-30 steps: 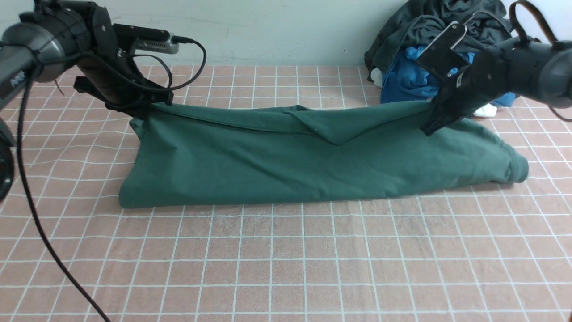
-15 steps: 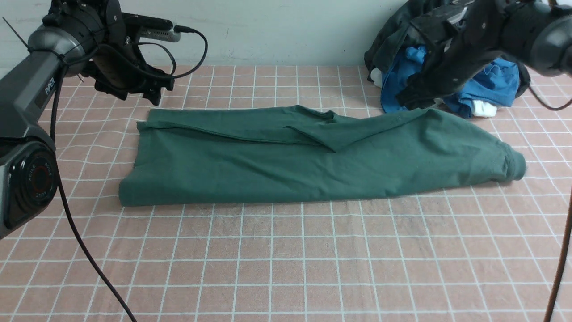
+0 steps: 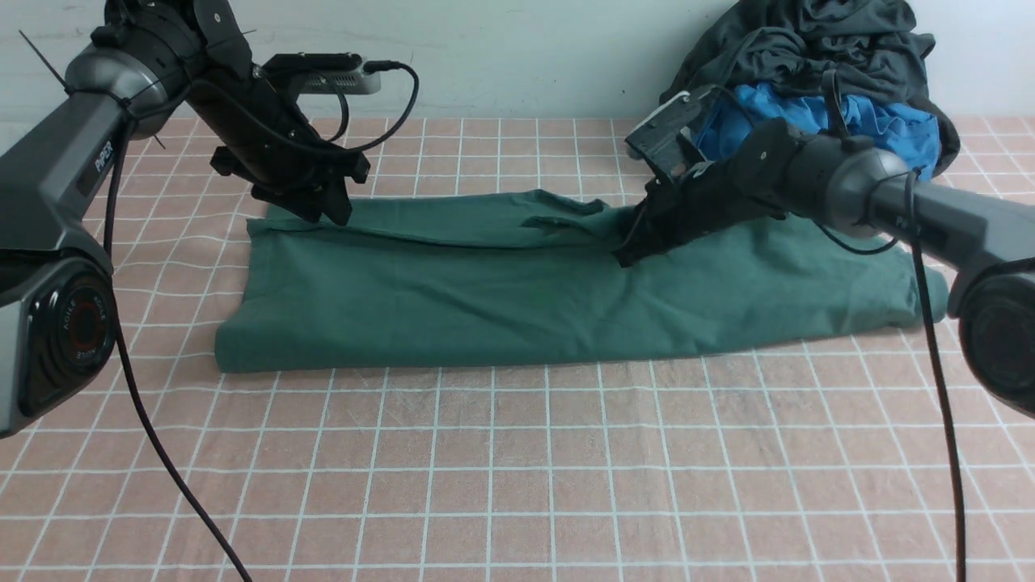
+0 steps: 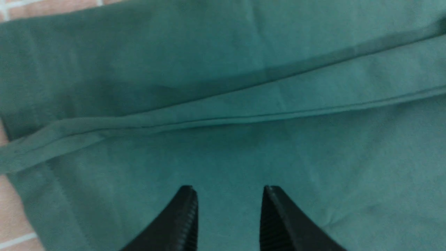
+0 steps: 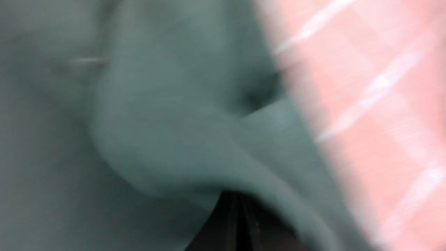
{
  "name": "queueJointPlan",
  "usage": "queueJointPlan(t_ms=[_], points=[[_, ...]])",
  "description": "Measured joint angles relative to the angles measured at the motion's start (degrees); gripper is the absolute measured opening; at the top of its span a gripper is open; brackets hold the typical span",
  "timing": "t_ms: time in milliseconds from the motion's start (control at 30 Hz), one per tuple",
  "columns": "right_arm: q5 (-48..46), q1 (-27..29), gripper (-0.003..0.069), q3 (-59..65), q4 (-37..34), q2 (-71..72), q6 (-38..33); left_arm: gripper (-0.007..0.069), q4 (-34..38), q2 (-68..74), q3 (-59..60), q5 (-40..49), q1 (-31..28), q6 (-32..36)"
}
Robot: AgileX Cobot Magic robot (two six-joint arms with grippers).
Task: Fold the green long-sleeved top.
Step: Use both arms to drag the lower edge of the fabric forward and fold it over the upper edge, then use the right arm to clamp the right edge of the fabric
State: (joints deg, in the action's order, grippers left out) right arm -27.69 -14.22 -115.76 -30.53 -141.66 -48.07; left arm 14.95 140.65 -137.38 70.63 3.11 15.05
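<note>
The green long-sleeved top [image 3: 485,307] lies lengthwise across the tiled worktop [image 3: 517,469], partly folded over. Above its left part, the left pincer [image 4: 228,195] stands partly open, holding nothing. The right pincer [image 3: 627,257] is closed at the top's fold; its grip is unclear. Beyond sit blue [image 3: 889,129] and dark grey garments [image 3: 817,48].

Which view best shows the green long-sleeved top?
Front view: nearly all of the green long-sleeved top is in frame, arms covering parts. Left wrist view: close-up of one layered stretch, partly behind the gripper fingers. Right wrist view: blurred fold close up.
</note>
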Motion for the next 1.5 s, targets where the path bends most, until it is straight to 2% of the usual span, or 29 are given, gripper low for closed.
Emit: queueJointPlan(t_ms=[100, 167, 233, 333, 400, 433, 500, 533, 567, 600, 633, 700, 833, 967, 1067, 1133, 1233, 1367, 1400, 1433, 1467, 1500], points=[[9.41, 0.11, 0.0016, -0.24, -0.53, 0.20, 6.06, 0.0141, 0.46, 0.00, 0.00, 0.00, 1.38, 0.54], [9.79, 0.47, 0.0052, -1.01, -0.15, 0.59, 8.45, 0.0117, 0.53, 0.00, 0.00, 0.07, 1.81, 0.94], [7.05, 1.24, 0.0104, -2.26, 0.47, 0.98, 11.23, 0.0094, 0.60, 0.00, 0.00, 0.07, 2.06, 1.36], [-2.38, 2.95, 0.0181, -4.22, 0.67, 1.57, 15.16, 0.0079, 0.60, 0.00, 0.00, 0.12, 2.06, 1.56], [-6.26, 3.57, 0.0199, -4.98, 0.46, 1.69, 15.95, 0.0079, 0.60, 0.00, 0.00, 0.12, 2.06, 1.60], [-12.47, 4.12, 0.0208, -5.90, -0.80, 1.72, 15.70, 0.0079, 0.60, 0.06, 0.00, 0.12, 2.01, 1.60], [-19.21, 4.18, 0.0198, -6.25, -3.43, 1.58, 12.56, 0.0079, 1.17, 0.56, 0.00, 0.12, 2.01, 1.60], [-19.21, 4.12, 0.0198, -6.25, -3.76, 1.58, 12.56, 0.0079, 1.45, 0.67, 0.00, 0.12, 2.01, 1.60], [-23.01, 3.73, 0.0167, -6.32, -6.62, 0.79, 6.68, 0.0079, 3.00, 1.45, 0.00, 0.12, 2.06, 1.60], [-23.58, 3.60, 0.0153, -6.38, -7.31, 0.50, 5.17, 0.0079, 3.44, 1.75, 0.00, 0.12, 2.06, 1.60], [-23.61, 3.12, 0.0116, -6.72, -10.55, -1.00, -0.86, 0.0079, 4.79, 2.42, 0.00, 0.12, 2.25, 1.62], [-21.19, 2.73, 0.0081, -6.94, -14.65, -2.91, -6.04, 0.0079, 5.43, 2.86, 0.00, 0.06, 2.74, 1.82], [-6.13, 2.22, 0.0028, -8.55, -27.82, -7.95, -14.05, 0.0079, 5.44, 2.98, -0.26, 0.06, 4.45, 2.91], [5.02, 2.66, 0.0031, -10.78, -35.61, -10.13, -18.72, 0.0079, 2.82, 2.65, -0.26, 0.11, 4.87, 2.71], [4.83, 4.48, 0.0067, -11.89, -37.76, -10.22, -19.14, 0.0079, -1.75, 1.90, -0.26, 0.11, 4.59, 1.20], [1.31, 6.33, 0.0104, -12.18, -38.20, -9.23, -18.03, 0.0079, -5.03, 0.88, -0.26, 0.11, 4.31, -0.18], [-5.92, 8.76, 0.0154, -12.13, -35.03, -6.41, -14.96, 0.0079, -7.68, -1.40, -0.26, 0.16, 4.25, -1.29], [-16.02, 11.99, 0.0191, -12.13, -22.13, 1.96, -2.82, 0.0079, -8.32, -7.86, 3.87, 0.10, 4.25, -1.97], [-18.43, 12.51, 0.0194, -12.13, -18.07, 3.93, 0.56, 0.0079, -8.51, -9.87, 6.35, 0.10, 4.25, -1.97], [-23.21, 13.19, 0.0197, -12.34, -10.02, 6.93, 5.69, 0.0079, -8.93, -13.73, 10.18, 0.05, 4.25, -1.97], [-25.59, 13.31, 0.0202, -12.40, -6.22, 8.31, 8.26, 0.0079, -9.19, -15.50, 12.38, 0.05, 4.25, -1.97], [-30.55, 13.50, 0.0216, -12.55, 1.43, 11.26, 14.07, 0.0079, -9.45, -19.13, 17.31, 0.05, 4.25, -1.43]])
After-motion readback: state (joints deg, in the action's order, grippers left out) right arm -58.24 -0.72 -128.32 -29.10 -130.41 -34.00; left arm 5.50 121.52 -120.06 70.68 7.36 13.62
